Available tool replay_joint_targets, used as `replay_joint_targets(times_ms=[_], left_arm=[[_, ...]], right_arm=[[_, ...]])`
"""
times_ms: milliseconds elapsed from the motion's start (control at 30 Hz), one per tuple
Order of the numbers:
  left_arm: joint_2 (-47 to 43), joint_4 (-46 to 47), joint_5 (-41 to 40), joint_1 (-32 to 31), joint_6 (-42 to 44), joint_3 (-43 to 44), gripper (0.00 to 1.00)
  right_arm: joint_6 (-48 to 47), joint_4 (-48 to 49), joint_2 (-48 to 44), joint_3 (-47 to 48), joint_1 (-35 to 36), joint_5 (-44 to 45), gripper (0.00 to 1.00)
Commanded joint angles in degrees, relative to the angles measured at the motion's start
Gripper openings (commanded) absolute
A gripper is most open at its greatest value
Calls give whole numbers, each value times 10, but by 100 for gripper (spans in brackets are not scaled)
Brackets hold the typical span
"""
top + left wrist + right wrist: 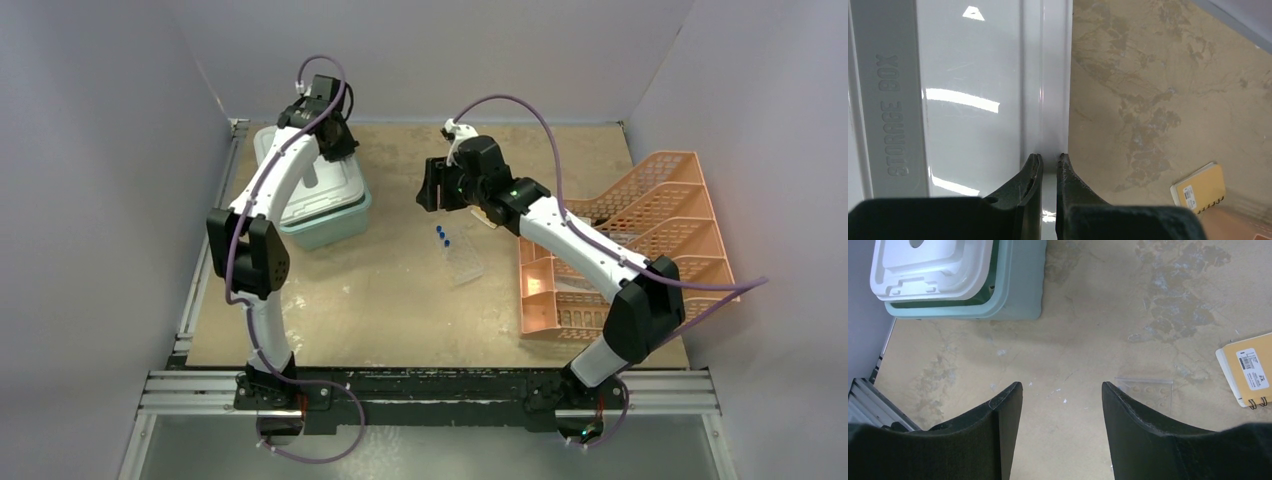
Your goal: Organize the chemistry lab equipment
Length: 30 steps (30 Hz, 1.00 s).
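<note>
A clear rack [463, 258] lies on the table's middle with three blue-capped tubes [442, 236] at its far end. It also shows in the right wrist view [1148, 389], partly behind my right finger. My right gripper [430, 186] [1062, 385] hangs open and empty above bare table, just left of the rack. My left gripper [336, 140] [1049, 157] is nearly shut, with only a thin gap. Its tips are at the right rim of the white lid [973, 100] of the teal tub [330, 225]. The other lab items are out of view.
The teal tub [1013, 290] stands at the back left, and its lid [933, 270] sits slightly askew with a dark gap under it. An orange tiered mesh tray [650, 240] fills the right side. A yellow spiral notebook [1248, 367] [1198, 187] lies near the rack.
</note>
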Motion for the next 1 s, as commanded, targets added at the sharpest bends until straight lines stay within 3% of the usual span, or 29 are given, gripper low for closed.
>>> replay_joint_targets(times_ms=[0,100,467,567,767,967], left_arm=[[-35,77,43,-3,-18,-11,2],[-48,85,71,1,-19,-14,19],[-119,87,112,74,15,-32,52],[-142,86,111,103,39,-45,53],[-207,90,4,167,53,-147,54],[-231,114,-4,188,37,-249,55]], right_arm=[[3,9,0,38,0,18,61],[6,3,6,48,0,18,61],[-15,9,64,132,1,-5,63],[-18,10,105,180,6,-21,63],[-19,-48,238,348,32,-31,63],[-3,-97,363,492,47,-18,63]])
